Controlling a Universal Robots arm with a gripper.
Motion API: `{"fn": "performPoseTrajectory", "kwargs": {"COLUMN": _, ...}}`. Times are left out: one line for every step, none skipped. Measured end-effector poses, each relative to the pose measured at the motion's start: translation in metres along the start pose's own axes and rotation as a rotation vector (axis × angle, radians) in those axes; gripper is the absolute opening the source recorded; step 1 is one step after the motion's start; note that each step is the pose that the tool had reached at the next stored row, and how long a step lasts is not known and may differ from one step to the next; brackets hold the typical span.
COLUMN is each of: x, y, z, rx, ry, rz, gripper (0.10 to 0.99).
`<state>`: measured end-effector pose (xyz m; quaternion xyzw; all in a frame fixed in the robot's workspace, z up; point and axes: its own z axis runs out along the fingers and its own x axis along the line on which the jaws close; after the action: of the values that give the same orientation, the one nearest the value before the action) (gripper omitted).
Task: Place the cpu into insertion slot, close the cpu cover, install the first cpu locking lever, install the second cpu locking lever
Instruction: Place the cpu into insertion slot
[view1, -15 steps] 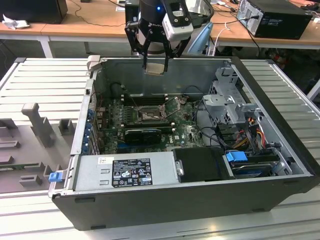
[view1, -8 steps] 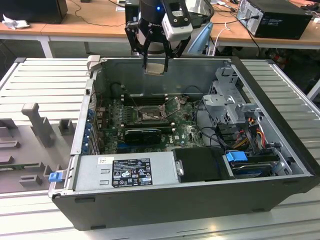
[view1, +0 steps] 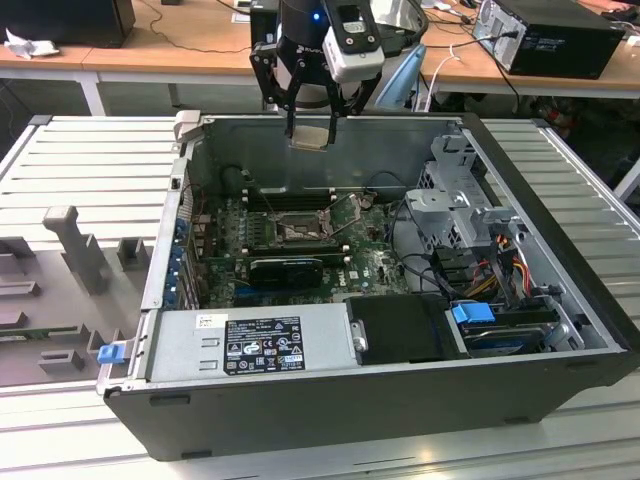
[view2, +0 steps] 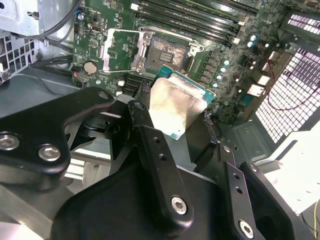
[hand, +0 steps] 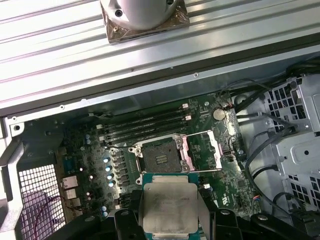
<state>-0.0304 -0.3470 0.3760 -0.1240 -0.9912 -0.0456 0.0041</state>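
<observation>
Gripper (view1: 313, 118) hangs high above the slot (view1: 300, 232), over the far wall of the open case (view1: 400, 400). It is well clear of the board (view1: 375, 262).

Claw state: closed on the cpu (view1: 311, 138), black fingers (view2: 150, 145) pinching it at opposite edges. The cpu is held roughly flat. In both wrist views its silver face (hand: 170, 210) is turned to the camera, with a green rim showing round the edge (view2: 176, 106).

Cpu position: in the air, well apart from the slot, touching nothing but the fingers.

Slot (hand: 159, 157): dark square socket with nothing seated in it. In both wrist views most of the opening (view2: 167, 50) shows past the cpu's edge.

Cover (hand: 202, 149): swung open, lying out to one side of the slot with its window over green board. The second wrist view shows the same (view2: 120, 50). I cannot tell how the locking levers lie.

Around the slot:
- Memory slots (hand: 145, 127) run in a long black row just beside it, on the side toward the far case wall.
- Graphics card (view1: 287, 268) sits just beside it on the opposite, near side.
- Coin cell (hand: 218, 113) lies on the board near the open cover, beyond it from the slot.

The case rests on a ribbed metal table (view1: 90, 160).
</observation>
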Motion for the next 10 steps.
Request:
{"fn": "performPoseTrajectory", "kwargs": {"x": 0.0, "y": 0.0, "z": 0.0, "rx": 0.0, "ry": -0.0002, "rz": 0.002, "gripper": 0.529}}
{"fn": "performPoseTrajectory", "kwargs": {"x": 0.0, "y": 0.0, "z": 0.0, "rx": 0.0, "ry": -0.0004, "rz": 0.004, "gripper": 0.529}}
{"fn": "performPoseTrajectory", "kwargs": {"x": 0.0, "y": 0.0, "z": 0.0, "rx": 0.0, "ry": -0.0006, "rz": 0.006, "gripper": 0.529}}
{"fn": "performPoseTrajectory", "kwargs": {"x": 0.0, "y": 0.0, "z": 0.0, "rx": 0.0, "ry": -0.001, "rz": 0.011, "gripper": 0.529}}
{"fn": "performPoseTrajectory", "kwargs": {"x": 0.0, "y": 0.0, "z": 0.0, "rx": 0.0, "ry": -0.0013, "rz": 0.015, "gripper": 0.529}}
{"fn": "performPoseTrajectory", "kwargs": {"x": 0.0, "y": 0.0, "z": 0.0, "rx": 0.0, "ry": -0.0016, "rz": 0.018, "gripper": 0.529}}
{"fn": "performPoseTrajectory", "kwargs": {"x": 0.0, "y": 0.0, "z": 0.0, "rx": 0.0, "ry": -0.0018, "rz": 0.02, "gripper": 0.529}}
{"fn": "performPoseTrajectory", "kwargs": {"x": 0.0, "y": 0.0, "z": 0.0, "rx": 0.0, "ry": -0.002, "rz": 0.022, "gripper": 0.529}}
{"fn": "performPoseTrajectory", "kwargs": {"x": 0.0, "y": 0.0, "z": 0.0, "rx": 0.0, "ry": -0.0024, "rz": 0.027, "gripper": 0.529}}
{"fn": "performPoseTrajectory", "kwargs": {"x": 0.0, "y": 0.0, "z": 0.0, "rx": -0.001, "ry": -0.0027, "rz": 0.03, "gripper": 0.529}}
